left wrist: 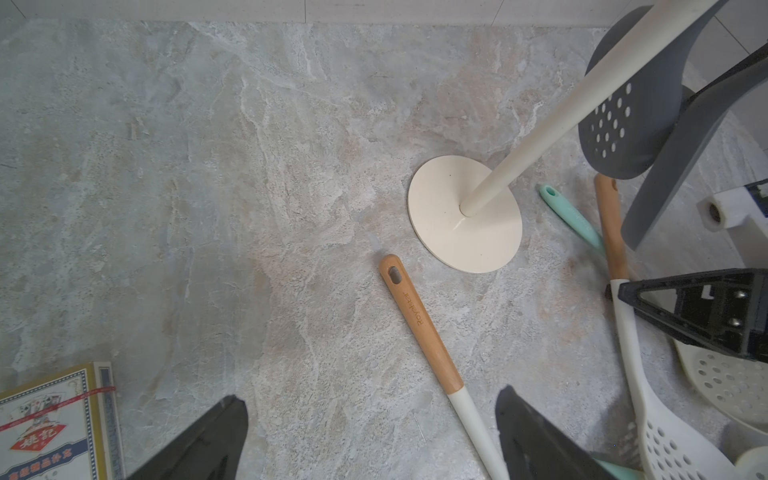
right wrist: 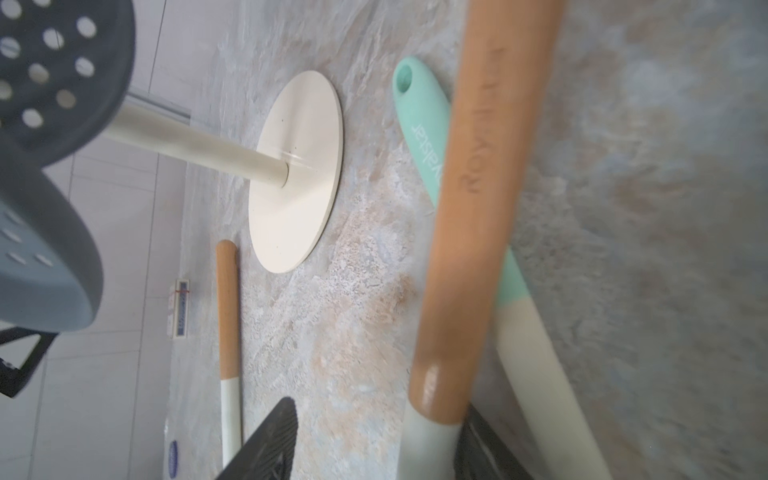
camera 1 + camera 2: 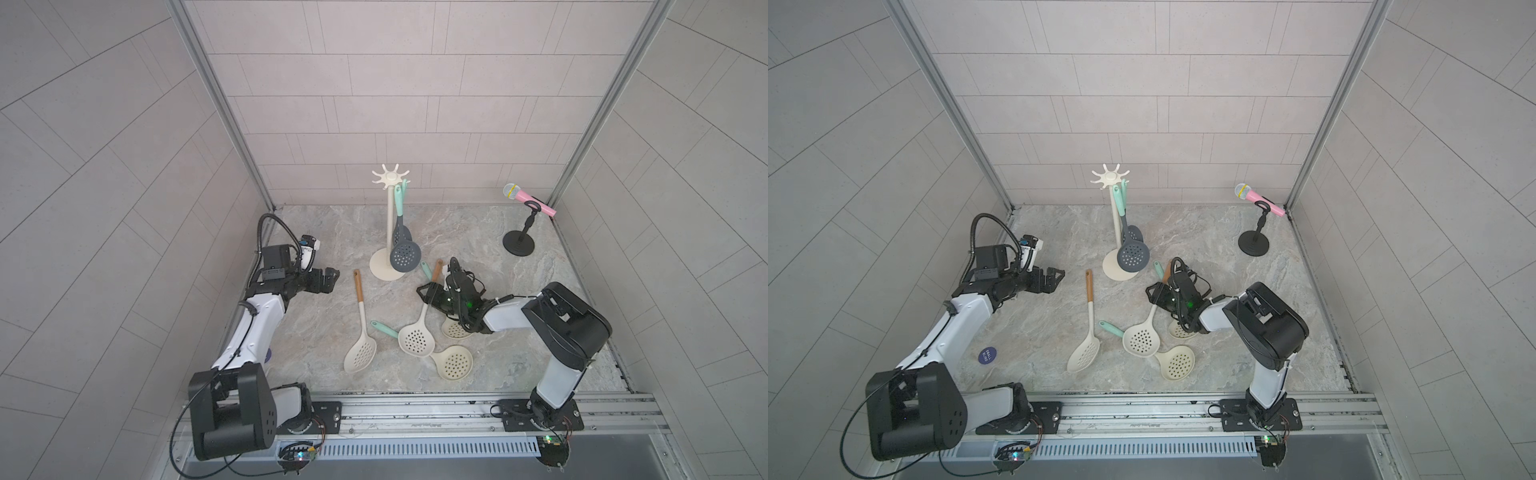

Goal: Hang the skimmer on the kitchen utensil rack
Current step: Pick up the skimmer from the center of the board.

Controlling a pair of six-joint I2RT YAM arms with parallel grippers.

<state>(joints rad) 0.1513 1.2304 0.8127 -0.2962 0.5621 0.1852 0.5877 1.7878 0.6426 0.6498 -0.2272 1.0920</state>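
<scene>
The cream-white kitchen utensil rack (image 3: pixel 390 224) (image 3: pixel 1115 216) stands mid-table on its round base (image 1: pixel 457 232) (image 2: pixel 299 166); two dark grey skimmers (image 3: pixel 405 257) hang from its hooks. A cream skimmer with a wooden handle (image 2: pixel 478 208) lies with its head (image 3: pixel 417 340) (image 3: pixel 1140 340) toward the front. My right gripper (image 3: pixel 430 291) (image 3: pixel 1156 293) (image 2: pixel 380 409) is low around that handle, open: one finger touches it, the other stands apart. My left gripper (image 3: pixel 332 279) (image 3: pixel 1059 279) (image 1: pixel 370 395) hovers wide open and empty, left of the rack.
Another wooden-handled skimmer (image 3: pixel 360 349) (image 1: pixel 419 324) lies left of centre. Two mint-handled cream skimmers (image 3: pixel 453 362) (image 2: pixel 419 124) lie by the right arm. A pink microphone on a black stand (image 3: pixel 518 243) is back right. A card box (image 1: pixel 50 424) lies near the left gripper.
</scene>
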